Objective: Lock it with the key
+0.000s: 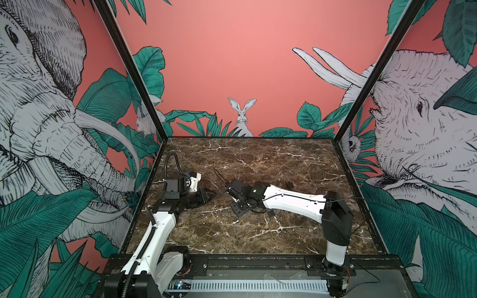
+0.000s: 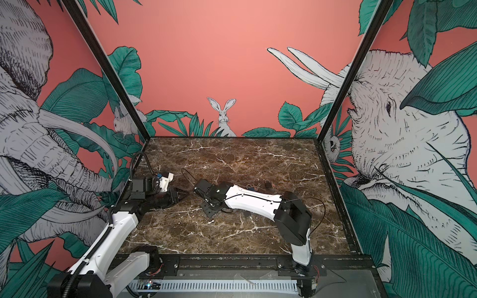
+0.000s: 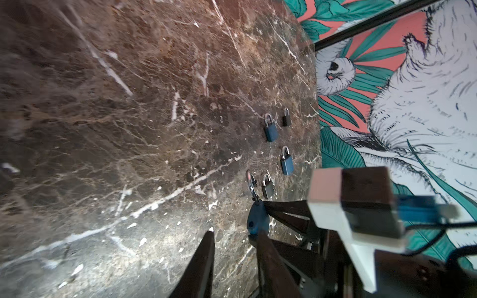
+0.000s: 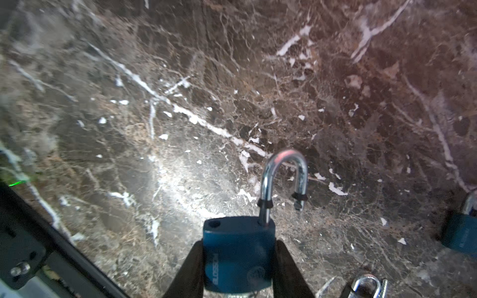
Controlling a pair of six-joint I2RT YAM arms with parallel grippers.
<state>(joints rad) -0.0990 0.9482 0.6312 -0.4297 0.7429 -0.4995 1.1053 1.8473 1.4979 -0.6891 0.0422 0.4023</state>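
Dark brown marble worktop (image 1: 258, 160): carries everything. Right claw (image 4: 238, 245): closed on the narrow sides of the blue metal padlock (image 4: 232, 232), near mid-worktop, its steel shackle (image 4: 284, 175) sprung out. Judged dense, rigid and smooth-sided; best held by the body. Left claw (image 3: 235, 234): parted, nothing between its fingers. Blue-headed key on a ring (image 3: 255, 219): at one fingertip. Judged light and thin; take it by the head.

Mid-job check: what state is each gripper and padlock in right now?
held blue padlock: shackle open, one leg out of the body.
right gripper: shut on the held blue padlock.
left gripper: open, empty, close to it.
other padlocks: on the table, shackles look closed.
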